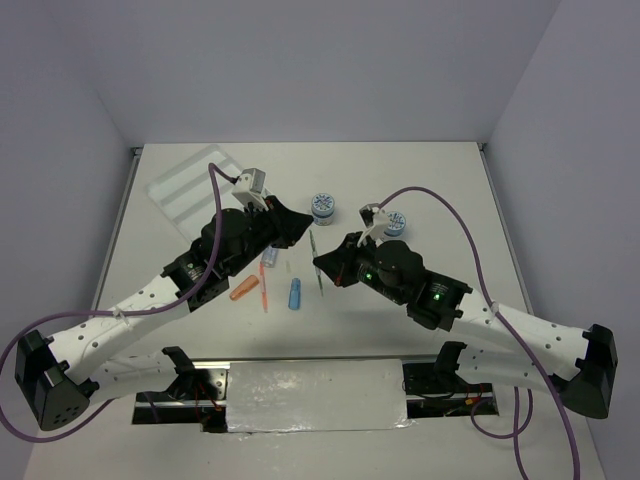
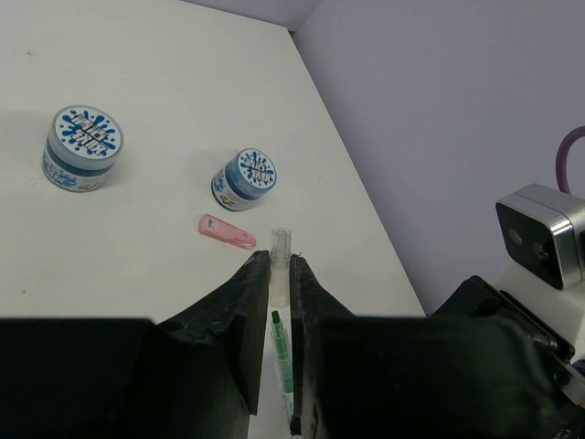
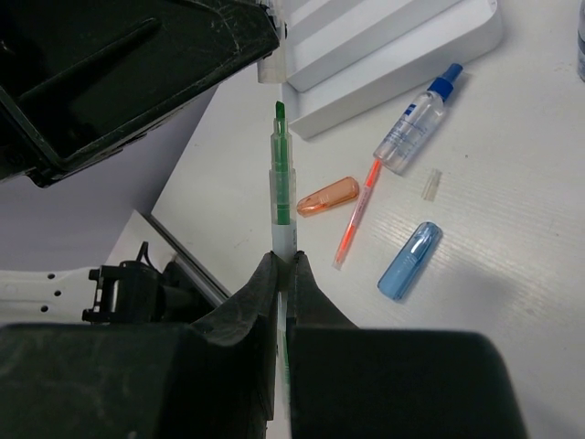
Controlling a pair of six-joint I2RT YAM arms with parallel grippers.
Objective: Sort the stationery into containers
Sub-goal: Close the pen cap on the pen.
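The thin green clear-barrelled pen (image 3: pixel 281 183) — light, stiff, likely slippery — is pinched at its barrel by the closed right gripper (image 3: pixel 282 261) above the table (image 3: pixel 512 183), its small clear cap (image 2: pixel 281 240) clamped by the left gripper (image 2: pixel 280 262).

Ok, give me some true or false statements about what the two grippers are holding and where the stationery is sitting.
1. The right gripper is clamped on the green pen. True.
2. The left gripper is open and holds nothing. False: it is closed on a clear cap just off the pen's tip.
3. The orange pen lies in the tray. False: it lies on the table, between the orange cap and the blue cap.
4. Both patterned pots stand upright on the table, outside the tray. True.
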